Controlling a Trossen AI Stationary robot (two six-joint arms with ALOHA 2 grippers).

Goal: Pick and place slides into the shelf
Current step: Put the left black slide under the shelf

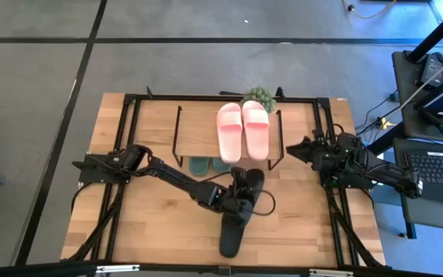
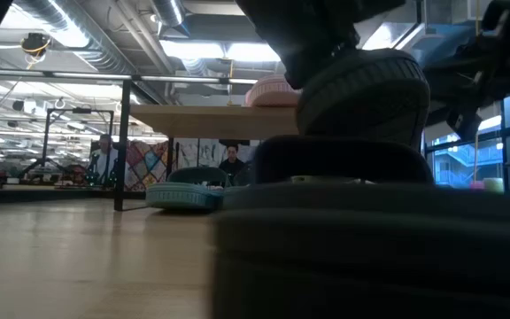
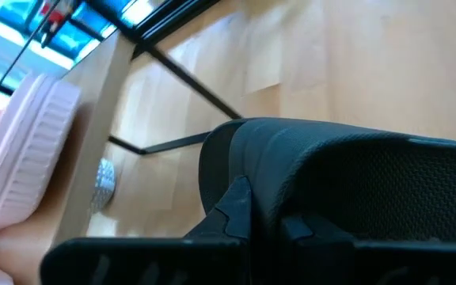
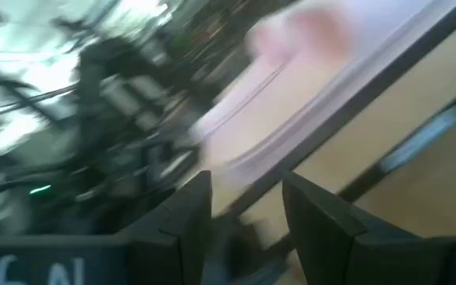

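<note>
The shelf (image 1: 206,123) stands at the table's far middle, and the pale pink pair (image 1: 243,129) lies on its top board. The dark green pair (image 1: 210,163) sits under the board on the table. One black slide (image 1: 231,235) lies flat near the near edge. The other black slide (image 1: 252,181) is just beyond it, under my left gripper (image 1: 237,201), which is shut on it. My right gripper (image 4: 248,210) hovers open off the shelf's right end (image 1: 294,148), facing the pink pair (image 4: 307,87). My left gripper holds the farther black slide, coming down on it from above. The wide strap (image 3: 347,182) fills the left wrist view right in front of the fingers (image 3: 236,210). The gripper itself hides the exact place of contact. In the low view the slide (image 2: 361,89) shows raised behind the near one.
A small green plant (image 1: 258,96) stands behind the shelf. A black frame (image 1: 125,154) runs round the table, with rails along both sides. The shelf's wire legs (image 1: 279,150) stand close to my right gripper. Bare wood (image 1: 152,223) lies at the near left. People show in the room beyond (image 2: 231,158).
</note>
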